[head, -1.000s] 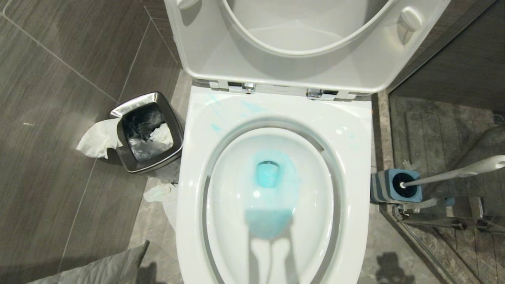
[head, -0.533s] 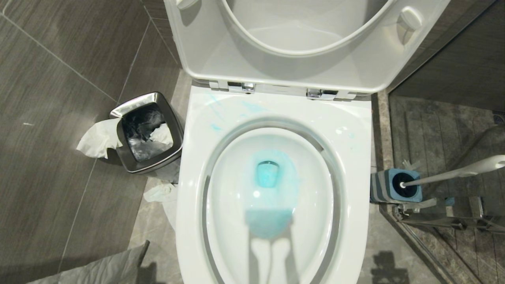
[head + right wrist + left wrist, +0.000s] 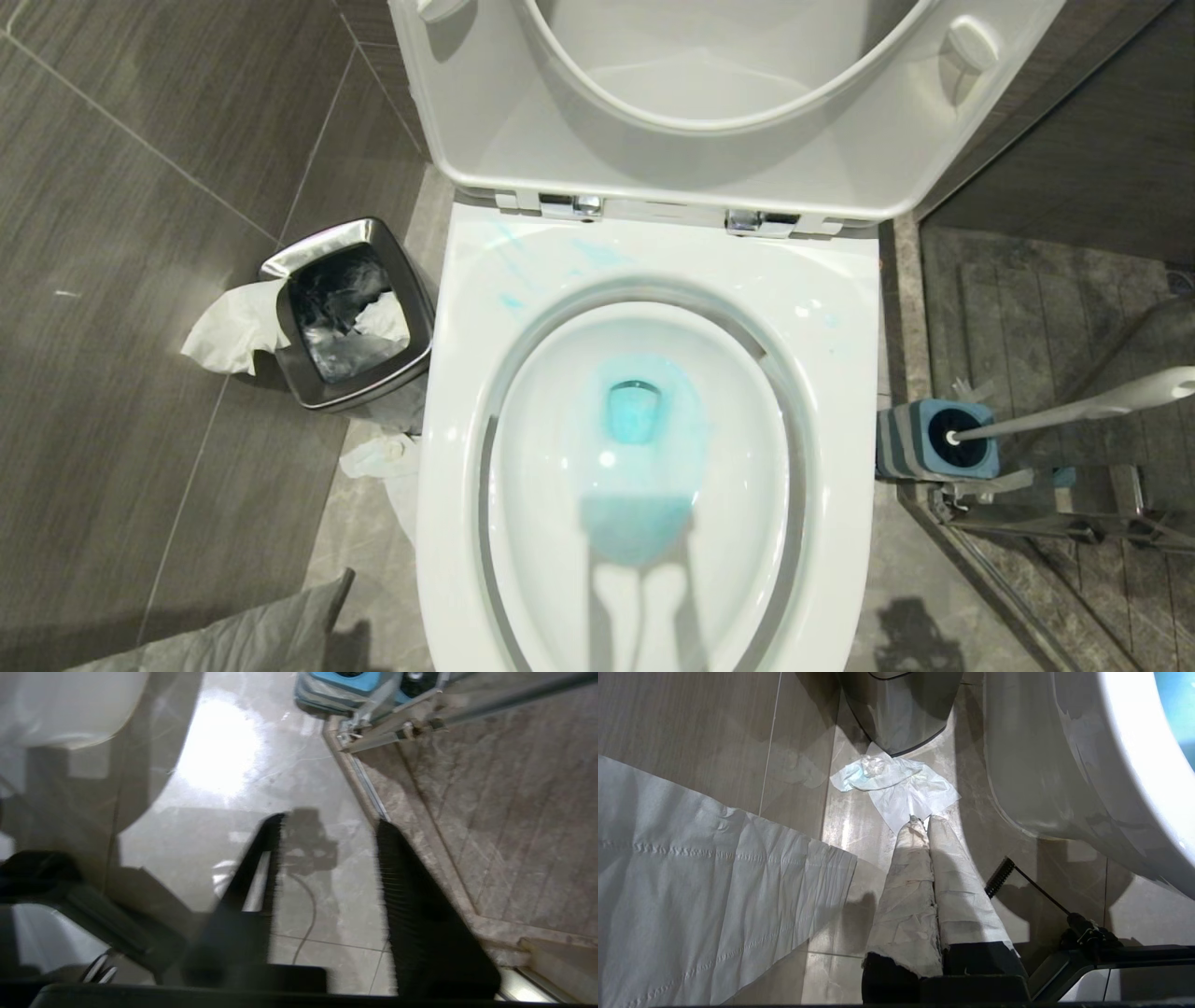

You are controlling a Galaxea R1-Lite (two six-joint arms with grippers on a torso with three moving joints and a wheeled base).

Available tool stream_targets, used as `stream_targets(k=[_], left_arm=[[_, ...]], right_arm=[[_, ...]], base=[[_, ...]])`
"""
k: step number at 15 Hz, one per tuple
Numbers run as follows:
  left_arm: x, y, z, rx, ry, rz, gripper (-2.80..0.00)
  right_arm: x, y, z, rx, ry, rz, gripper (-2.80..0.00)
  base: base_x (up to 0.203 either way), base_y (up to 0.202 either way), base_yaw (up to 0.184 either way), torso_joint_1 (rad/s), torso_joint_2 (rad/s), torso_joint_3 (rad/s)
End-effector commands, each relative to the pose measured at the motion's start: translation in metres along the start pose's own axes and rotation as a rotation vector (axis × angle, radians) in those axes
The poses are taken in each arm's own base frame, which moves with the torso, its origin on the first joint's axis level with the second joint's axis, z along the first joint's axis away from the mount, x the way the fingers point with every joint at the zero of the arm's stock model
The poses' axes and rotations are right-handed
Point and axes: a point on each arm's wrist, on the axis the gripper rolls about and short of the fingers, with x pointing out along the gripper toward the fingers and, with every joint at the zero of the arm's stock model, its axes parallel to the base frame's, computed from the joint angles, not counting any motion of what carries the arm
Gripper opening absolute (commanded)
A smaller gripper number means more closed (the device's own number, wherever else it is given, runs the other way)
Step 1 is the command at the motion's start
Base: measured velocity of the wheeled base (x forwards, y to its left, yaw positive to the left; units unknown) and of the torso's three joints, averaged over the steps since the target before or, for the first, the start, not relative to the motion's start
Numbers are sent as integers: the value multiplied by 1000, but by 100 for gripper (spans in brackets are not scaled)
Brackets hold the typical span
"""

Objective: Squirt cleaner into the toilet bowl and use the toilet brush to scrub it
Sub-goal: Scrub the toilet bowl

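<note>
Both grippers point floorward: left gripper [image 3: 922,821] closed, right gripper [image 3: 327,830] parted, empty.

Below me the tiled floor [image 3: 140,187] carries the toilet bowl [image 3: 840,373], a steel waste bin [image 3: 350,313] just left of it, crumpled tissue [image 3: 233,327] (another piece [image 3: 896,788] nearer me), and the brush holder [image 3: 901,443] on the right.
</note>
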Motion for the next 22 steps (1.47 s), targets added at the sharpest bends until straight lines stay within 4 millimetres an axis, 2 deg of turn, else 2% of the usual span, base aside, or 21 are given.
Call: stream_targets(k=[1,3,5,8,10,12,15,19,22], left_arm=[[0,0,0,0,1,-1,-280],[0,0,0,0,1,0,-280],[0,0,0,0,1,0,-280],[0,0,0,0,1,-1,-280],[0,0,0,0,1,0,-280],[0,0,0,0,1,-1,-280],[0,0,0,0,1,0,-280],[0,0,0,0,1,0,-280],[0,0,0,0,1,-1,-280]], right_arm=[[0,0,5,-14,49,17,0],[-7,-1,3,-17,87,49,0],[-6,0,5,0,126,56,0],[11,3,21,44,180,58,0],[35,8,38,67,211,58,0],[69,16,55,85,220,52,0],[120,23,67,115,222,25,0],[178,5,74,151,195,-49,0],[196,-4,73,102,101,-63,0]], base=[[0,0,0,0,0,0],[0,0,0,0,0,0],[0,0,0,0,0,0],[0,0,0,0,0,0],[0,0,0,0,0,0],[0,0,0,0,0,0],[0,0,0,0,0,0],[0,0,0,0,0,0],[0,0,0,0,0,0]])
